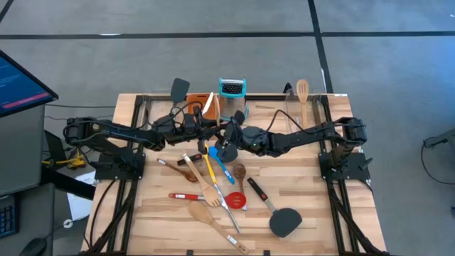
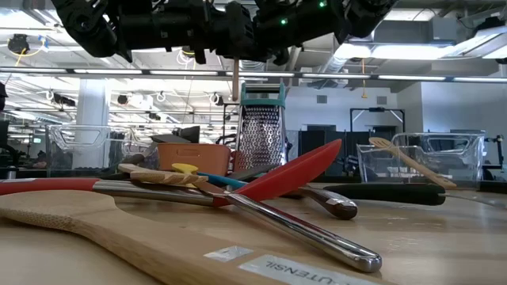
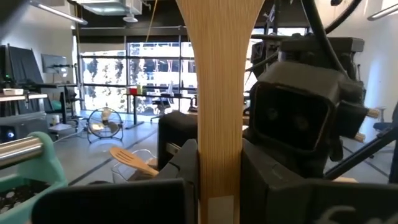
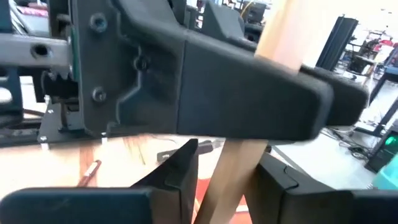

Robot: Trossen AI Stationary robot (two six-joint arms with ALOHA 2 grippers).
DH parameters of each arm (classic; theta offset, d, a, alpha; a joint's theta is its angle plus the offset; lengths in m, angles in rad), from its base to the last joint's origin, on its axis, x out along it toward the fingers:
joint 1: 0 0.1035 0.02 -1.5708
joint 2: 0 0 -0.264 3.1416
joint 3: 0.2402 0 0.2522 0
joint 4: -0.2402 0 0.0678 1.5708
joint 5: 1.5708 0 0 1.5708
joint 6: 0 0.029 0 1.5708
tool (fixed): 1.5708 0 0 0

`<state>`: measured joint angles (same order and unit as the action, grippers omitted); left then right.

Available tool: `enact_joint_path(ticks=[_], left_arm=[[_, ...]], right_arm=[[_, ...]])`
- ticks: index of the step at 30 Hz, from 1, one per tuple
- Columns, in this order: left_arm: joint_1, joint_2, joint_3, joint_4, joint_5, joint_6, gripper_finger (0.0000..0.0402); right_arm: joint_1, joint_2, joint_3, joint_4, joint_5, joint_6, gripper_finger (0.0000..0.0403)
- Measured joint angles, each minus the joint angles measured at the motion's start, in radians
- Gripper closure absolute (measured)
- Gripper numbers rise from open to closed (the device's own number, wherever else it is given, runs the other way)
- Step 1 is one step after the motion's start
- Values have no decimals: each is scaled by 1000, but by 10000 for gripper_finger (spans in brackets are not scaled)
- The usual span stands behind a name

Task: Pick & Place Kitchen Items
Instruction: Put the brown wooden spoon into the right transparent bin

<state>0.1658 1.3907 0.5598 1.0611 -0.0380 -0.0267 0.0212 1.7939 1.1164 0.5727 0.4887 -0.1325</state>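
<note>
A pale wooden spatula [image 3: 217,74] stands upright in the air over the table's middle, its blade up and its handle end [image 2: 235,79] hanging below the two grippers. My left gripper [image 1: 205,129] comes in from the left and is shut on the handle. My right gripper [image 1: 225,140] comes in from the right and is closing on the same handle, just under the left one. Several other kitchen items [image 1: 213,188] lie in a loose heap on the wooden table [image 1: 334,206]. My left gripper pinches the spatula's handle [image 3: 219,155] between its two fingers, below where it widens into the blade. The fingers come in about level from the table's left and lie across the handle. The spatula stands upright, lifted clear of the table. My right gripper has the handle [image 4: 227,177] between its two fingers, just below the left gripper's finger [image 4: 249,106]. It reaches in level from the table's right, with its fingers across the handle. The handle stands slightly tilted between them.
A steel box grater with a teal top [image 1: 232,89] and an orange tray [image 1: 197,99] stand at the far edge behind the grippers. A black turner [image 1: 284,222] lies near right. A wooden spoon [image 1: 303,92] leans at the far right.
</note>
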Motion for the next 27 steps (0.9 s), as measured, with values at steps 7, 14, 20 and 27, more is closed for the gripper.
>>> enact_joint_path(ticks=[7,14,20,27], left_arm=[[5,0,0,1,-12,19,360],[4,0,0,-1,-15,13,370],[3,0,0,-2,-16,12,355],[2,0,0,-1,-16,8,337]], right_arm=[[9,-1,0,1,71,7,365],[33,-2,0,-11,120,-35,391],[36,-2,0,-14,117,-35,392],[37,-1,0,-13,110,-28,392]])
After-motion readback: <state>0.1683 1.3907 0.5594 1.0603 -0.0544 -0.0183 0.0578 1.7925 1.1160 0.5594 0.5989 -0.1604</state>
